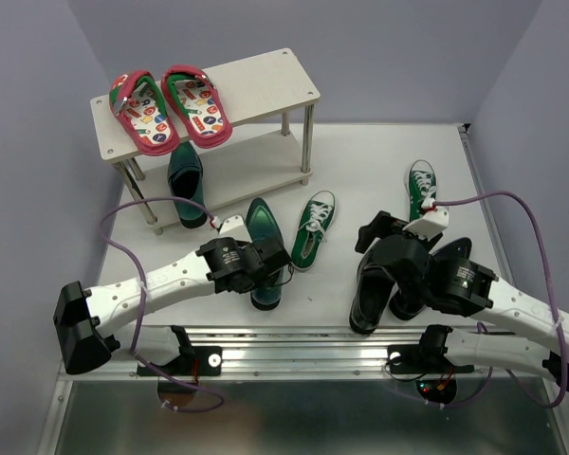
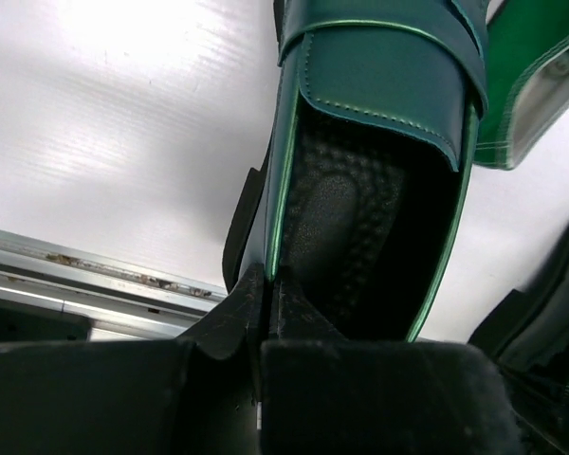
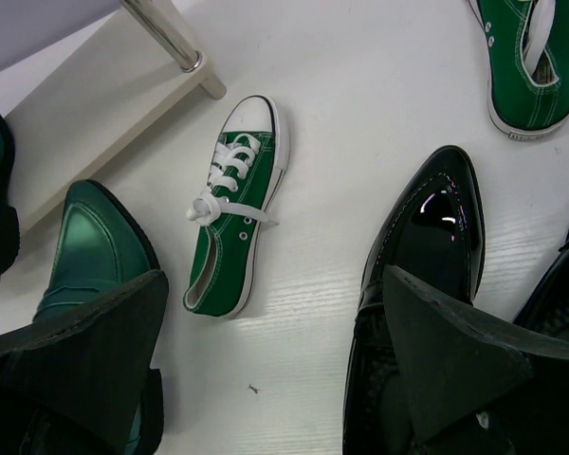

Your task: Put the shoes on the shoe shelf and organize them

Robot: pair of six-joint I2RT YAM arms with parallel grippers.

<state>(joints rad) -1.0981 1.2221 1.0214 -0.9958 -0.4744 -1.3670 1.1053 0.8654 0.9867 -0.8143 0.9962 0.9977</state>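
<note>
Closest to the left wrist lens, the left gripper [image 2: 267,305] has its jaws clenched on the heel rim of a teal dress shoe [image 2: 379,142] lifted just off the counter [image 1: 379,156]; the right gripper [image 3: 273,284] hovers with jaws released above the black dress shoes [image 3: 427,227]; only the other teal shoe [image 1: 186,180] sits on the shoe shelf [image 1: 266,76], lower tier, beneath red flip-flops [image 1: 171,106]; both green sneakers [image 3: 232,227] lie loose, so five shoes seemingly remain.

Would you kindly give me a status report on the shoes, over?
Left end effector shut on teal dress shoe, at rear rim. Right end effector open over black dress shoe. Red flip-flops occupy shoe shelf top board's left half.
</note>
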